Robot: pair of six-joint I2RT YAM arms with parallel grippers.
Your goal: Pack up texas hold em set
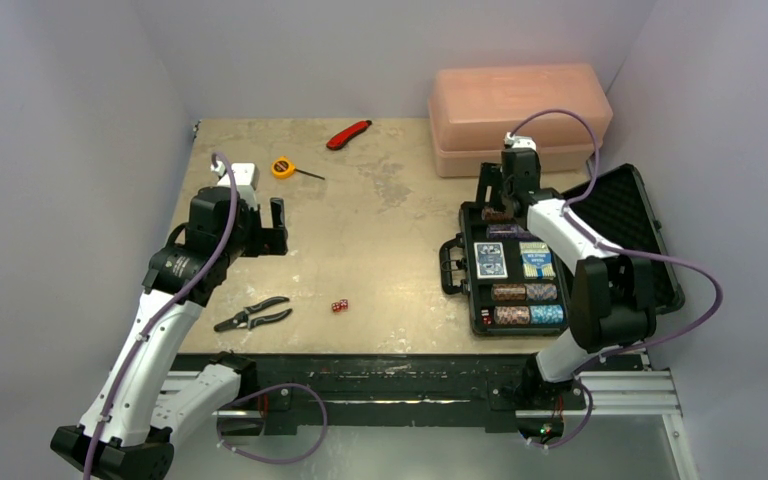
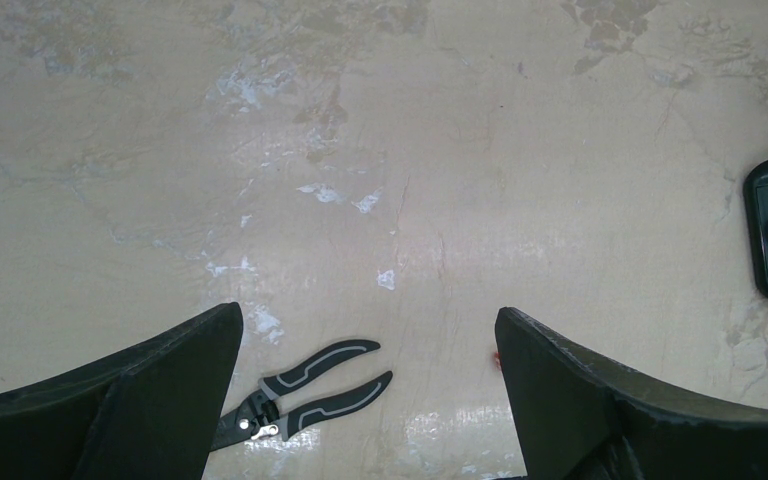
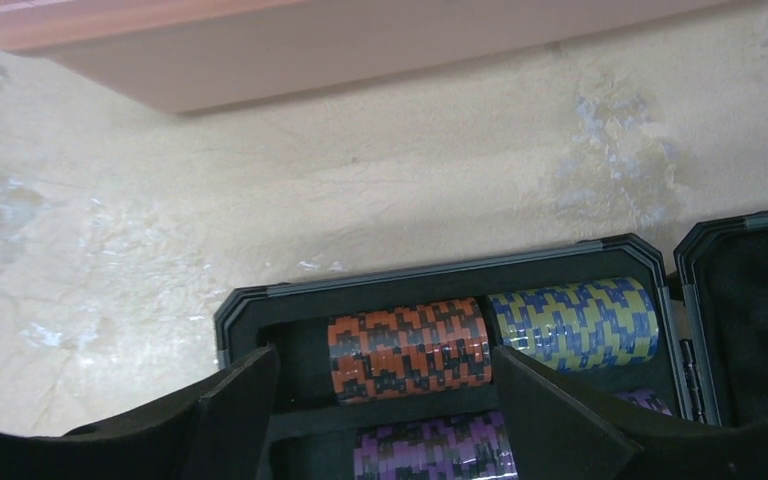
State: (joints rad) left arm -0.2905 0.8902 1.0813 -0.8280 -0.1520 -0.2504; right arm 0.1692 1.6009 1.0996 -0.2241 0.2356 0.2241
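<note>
The case is black, the orange roll has black checks, the blue roll yellow checks and the purple roll black checks; the deck is blue, the dice red, the box pale pink, the table mottled beige.

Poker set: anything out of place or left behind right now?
Yes. Small red dice lie loose on the table, well left of the open case, near the pliers. Chip rolls and card decks sit in their slots.

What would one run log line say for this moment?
left gripper: open, above table | right gripper: open, over orange chip roll in case | red dice: loose on table, not yet packed
</note>
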